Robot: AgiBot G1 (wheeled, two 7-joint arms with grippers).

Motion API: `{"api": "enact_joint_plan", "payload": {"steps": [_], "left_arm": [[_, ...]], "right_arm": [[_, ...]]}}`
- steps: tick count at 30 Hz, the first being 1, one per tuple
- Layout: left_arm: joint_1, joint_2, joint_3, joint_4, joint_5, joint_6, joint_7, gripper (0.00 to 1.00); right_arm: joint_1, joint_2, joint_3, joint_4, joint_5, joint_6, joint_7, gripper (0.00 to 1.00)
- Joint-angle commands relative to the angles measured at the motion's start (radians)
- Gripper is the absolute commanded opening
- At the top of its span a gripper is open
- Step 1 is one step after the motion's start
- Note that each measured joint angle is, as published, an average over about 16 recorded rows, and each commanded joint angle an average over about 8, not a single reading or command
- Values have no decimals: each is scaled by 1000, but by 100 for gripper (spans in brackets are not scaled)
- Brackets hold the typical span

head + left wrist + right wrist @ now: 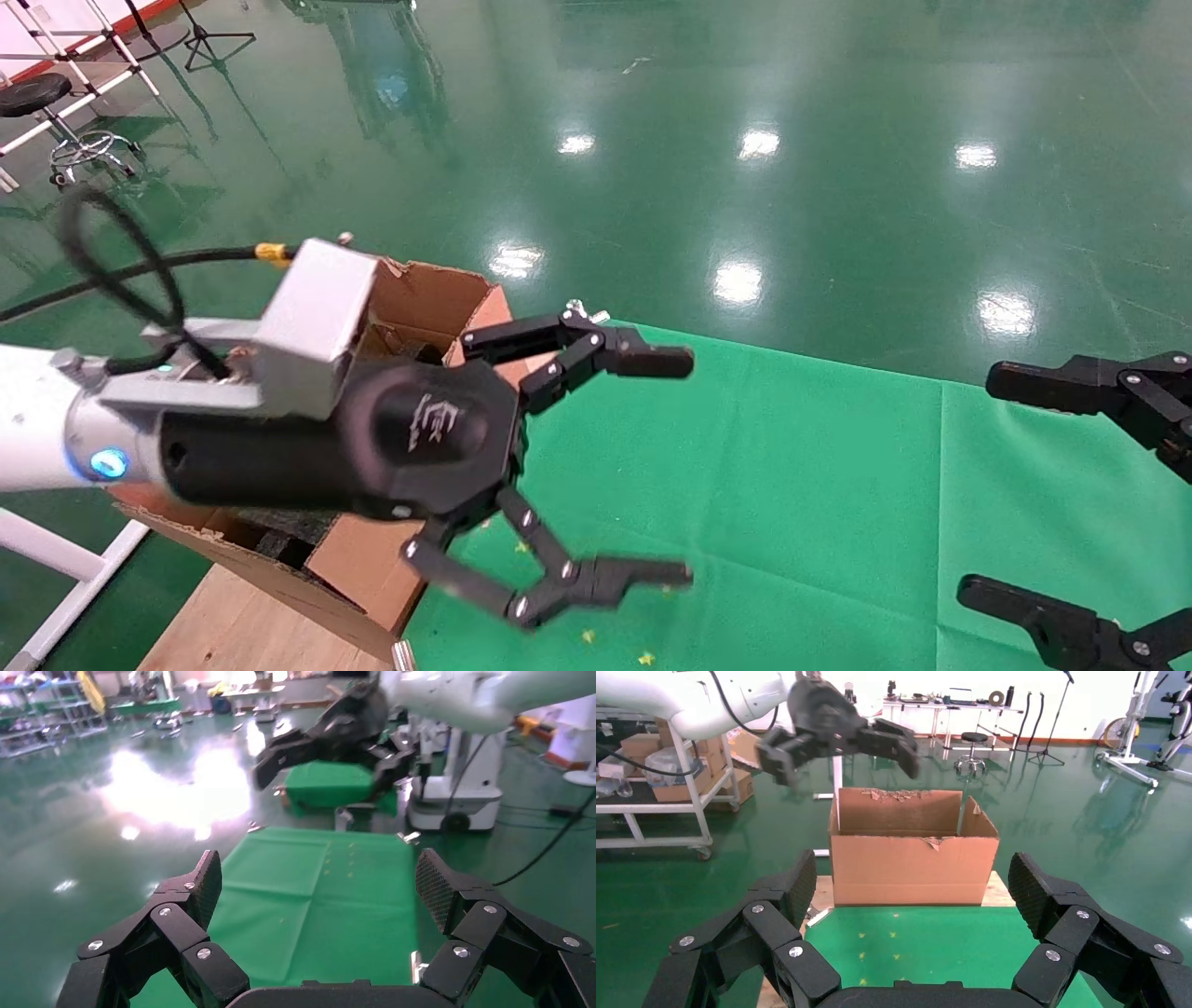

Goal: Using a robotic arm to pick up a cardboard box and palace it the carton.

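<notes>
The carton [424,289] stands at the left end of the green-covered table [801,466], flaps torn, with black foam inside. It also shows in the right wrist view [912,860]. My left gripper [684,469] on the white robotic arm [37,429] is open and empty. It hangs above the carton's near edge and points over the cloth. In the left wrist view [320,881] only green cloth lies between its fingers. My right gripper [982,485] is open and empty at the table's right side, and faces the carton [912,881]. The small cardboard box is out of view.
The carton rests on a wooden board [242,624] beside the cloth. Small yellow marks [587,636] dot the cloth. A stool [37,93] and stands are far back left on the green floor. A white frame [56,559] is low on the left.
</notes>
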Motion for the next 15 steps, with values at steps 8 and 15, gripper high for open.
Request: {"api": "enact_joint_plan", "payload": {"steps": [8,15], "left_arm": [[18,-1,-17,-21,-16,6,5,100],[10,-1,-9,-11,-8,3,3,100]], "right_arm": [[0,0,0,0,0,0,0,100],[0,0,0,0,0,0,0,100]]}}
